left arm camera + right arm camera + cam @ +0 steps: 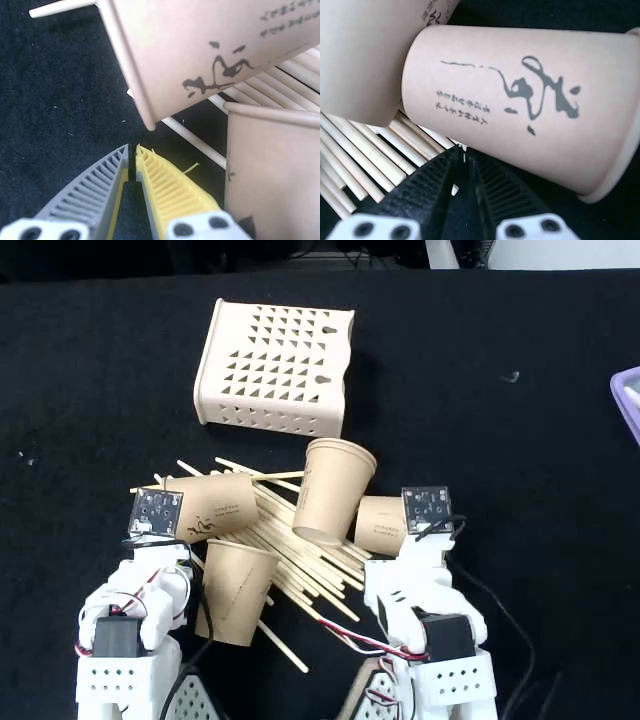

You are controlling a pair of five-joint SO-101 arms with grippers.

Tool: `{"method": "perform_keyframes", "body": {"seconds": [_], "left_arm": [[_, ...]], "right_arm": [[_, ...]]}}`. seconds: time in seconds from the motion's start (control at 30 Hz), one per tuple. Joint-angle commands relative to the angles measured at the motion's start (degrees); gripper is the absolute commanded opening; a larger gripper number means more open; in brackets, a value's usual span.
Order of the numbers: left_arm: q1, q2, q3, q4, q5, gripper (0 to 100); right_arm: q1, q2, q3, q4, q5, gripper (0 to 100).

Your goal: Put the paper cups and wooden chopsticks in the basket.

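Note:
Four tan paper cups lie tumbled on a pile of wooden chopsticks (305, 550): one on its side at the left (215, 505), one near the front (238, 590), one tilted in the middle (335, 490), one at the right (378, 525). The cream perforated basket (275, 365) sits behind them. My left gripper (132, 149) is shut and empty, just short of the rim of the left cup (200, 50), with the front cup (275, 165) beside it. My right gripper (465, 154) is shut and empty, close against the right cup (520, 100), over chopsticks (360, 150).
A purple tray (628, 400) pokes in at the right edge. The black table (500, 440) stretches around the pile. The left arm (145, 590) and right arm (425, 590) stand at the front, flanking the pile.

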Motion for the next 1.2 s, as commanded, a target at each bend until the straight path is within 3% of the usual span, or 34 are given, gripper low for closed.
{"method": "perform_keyframes", "body": {"seconds": [0.0, 1.17], "left_arm": [[0.6, -0.2, 1.4, 0.2, -0.5, 3], [0.2, -0.2, 1.4, 0.0, -0.9, 3]], "right_arm": [[-0.9, -3.2, 0.0, 0.2, -0.4, 2.2], [-1.1, -3.2, 0.0, 0.2, -0.4, 2.2]]}}
